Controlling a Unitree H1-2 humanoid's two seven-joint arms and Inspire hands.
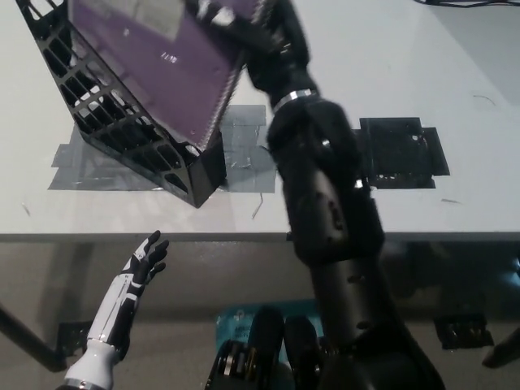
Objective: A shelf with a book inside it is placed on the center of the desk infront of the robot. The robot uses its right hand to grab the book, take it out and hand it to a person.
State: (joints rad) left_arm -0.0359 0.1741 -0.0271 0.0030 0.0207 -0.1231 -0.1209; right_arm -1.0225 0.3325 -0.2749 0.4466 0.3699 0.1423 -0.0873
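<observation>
A purple spiral-bound book (171,65) is lifted up and out of the black lattice shelf (114,130), tilted, with its lower corner still near the shelf's open front. My black right hand (252,28) is shut on the book's upper right edge near the top of the picture, partly blurred. The shelf stands on grey tape on the white desk (422,65). My white left hand (142,260) rests open below the desk's front edge at the lower left.
A black tape square (398,152) lies on the desk to the right of my right arm. Grey tape strips (244,146) surround the shelf's base. The desk's front edge runs across the middle of the picture.
</observation>
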